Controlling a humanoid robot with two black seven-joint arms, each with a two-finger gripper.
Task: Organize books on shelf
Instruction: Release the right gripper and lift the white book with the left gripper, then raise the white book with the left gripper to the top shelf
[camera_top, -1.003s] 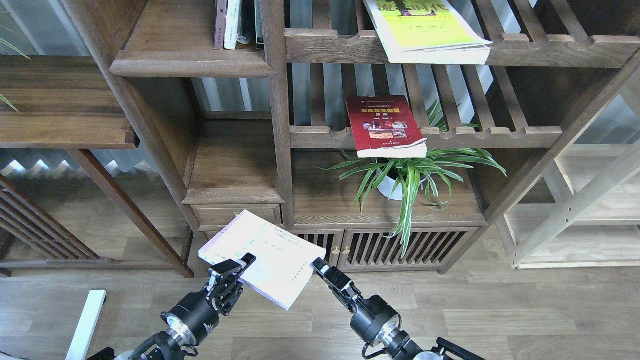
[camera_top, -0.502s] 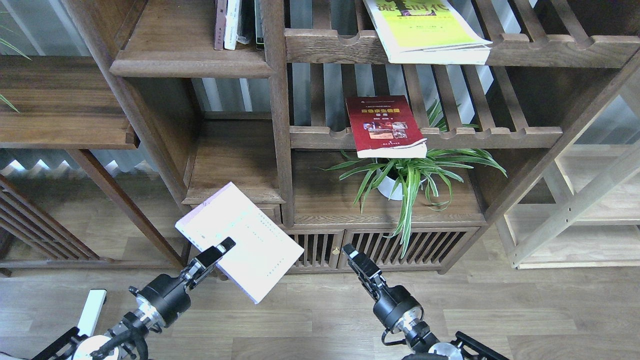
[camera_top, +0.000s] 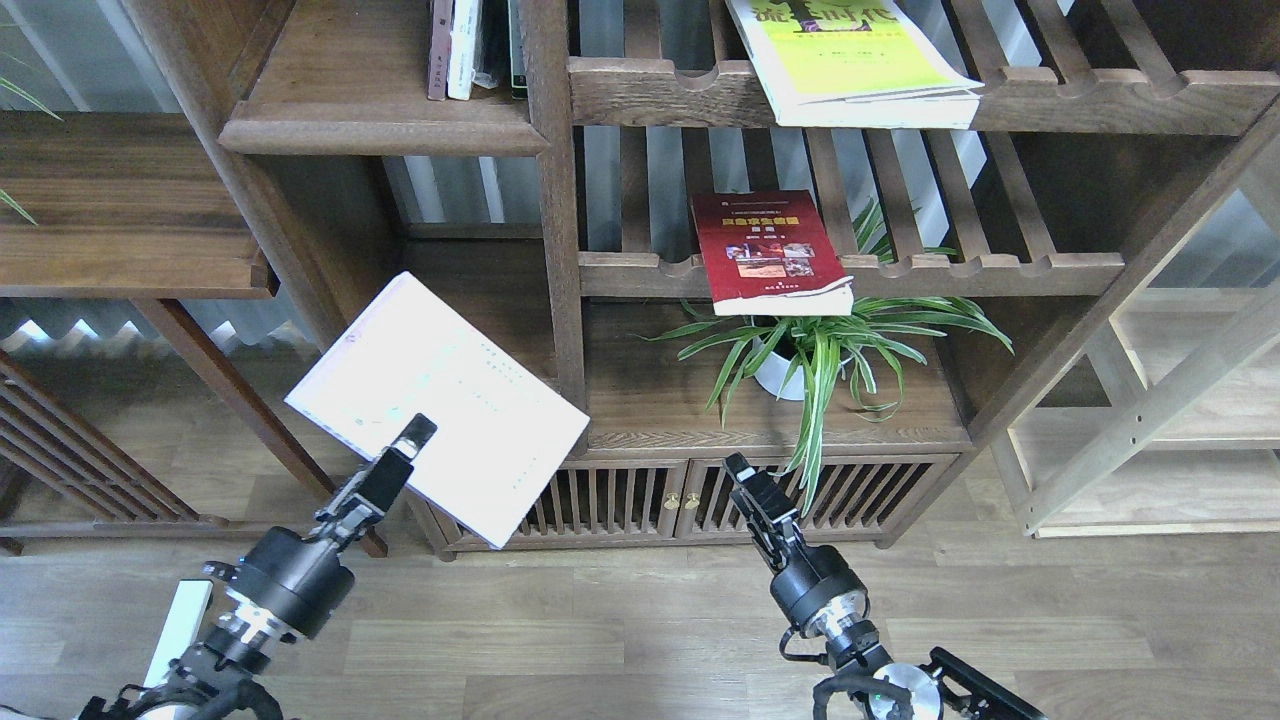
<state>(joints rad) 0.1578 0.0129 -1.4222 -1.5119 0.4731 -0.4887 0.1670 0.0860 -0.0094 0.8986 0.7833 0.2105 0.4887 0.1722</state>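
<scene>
Since a second ago the white book (camera_top: 437, 400) has risen from in front of the drawer to the mouth of the narrow middle compartment, and the right gripper (camera_top: 738, 467), which then touched the book's right edge, has pulled away toward the cabinet doors (camera_top: 640, 495). From the head view, the only one given, the left gripper (camera_top: 418, 436) pinches the book at its near edge, one finger lying on the cover, so that the far edge stays free to lead into an opening. The book is tilted, its left corner highest, and it overlaps the dark post (camera_top: 560, 200) and the solid shelf board (camera_top: 470, 320) behind it. The right gripper is seen narrow and end-on; I cannot tell whether its fingers are spread or together, and it carries nothing. The red book (camera_top: 768, 250) lies flat on the slatted middle shelf (camera_top: 960, 270), overhanging its front rail above the potted plant (camera_top: 815, 345). The yellow-green book (camera_top: 850, 60) lies likewise on the slatted shelf above, also jutting past the rail. Three thin books (camera_top: 470, 45) stand upright on the upper solid shelf (camera_top: 380, 125), which looks to be where the loose ones belong. I judge the first book is on its way and two remain.
</scene>
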